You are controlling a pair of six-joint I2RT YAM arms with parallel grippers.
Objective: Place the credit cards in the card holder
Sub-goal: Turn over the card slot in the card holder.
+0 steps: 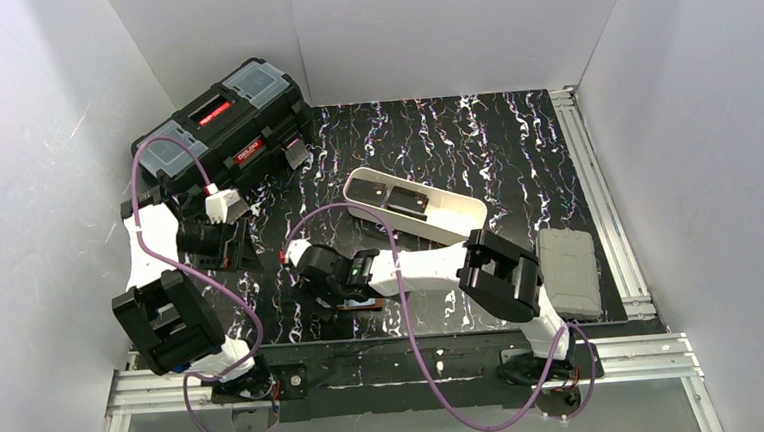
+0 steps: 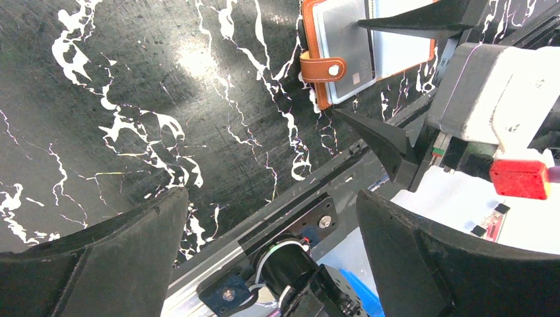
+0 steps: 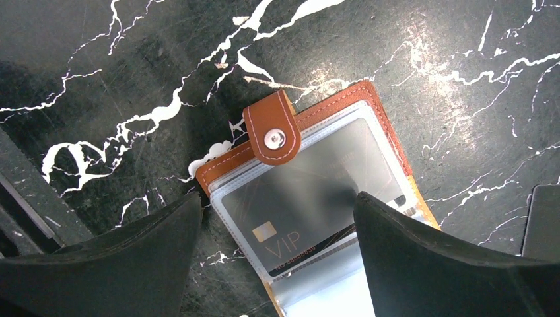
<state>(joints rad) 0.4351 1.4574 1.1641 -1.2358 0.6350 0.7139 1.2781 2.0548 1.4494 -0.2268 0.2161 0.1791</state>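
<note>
Looking down on a black table [image 1: 474, 140] veined with white and walled in by pale panels. Finding a big black toolbox [image 1: 222, 126] sitting in the far left corner, showing a shut lid. Passing to a grey case [image 1: 569, 270] lying flat at the right edge, just beside the right arm's elbow. Noticing a long white tray [image 1: 463, 218] lying slantwise in the middle of the table and carrying a couple of dark credit cards [image 1: 402, 200].

Coming to the right gripper [image 3: 279, 198], reaching leftward low over the near middle of the table. Hanging directly above the card holder [image 3: 330, 125], spreading its black fingers [image 2: 409, 18] wide and gripping nothing. Seeing, from the left wrist camera, one of those fingers lying over the clear sleeves, and not managing to tell whether touching or just above. Turning to the left gripper [image 2: 271, 195], hovering over bare table on the left, apart from the holder. Spreading just as wide and carrying nothing.

Locating the card holder lying open and flat near the front edge of the table, showing brown leather around the rim and turning its clear plastic sleeves upward. Spotting one dark VIP card [image 3: 284, 238], with a gold chip, already sitting inside the top sleeve. Ending on the snap tab [image 3: 272, 129], folding over the holder's edge onto that sleeve and showing its metal stud.
</note>
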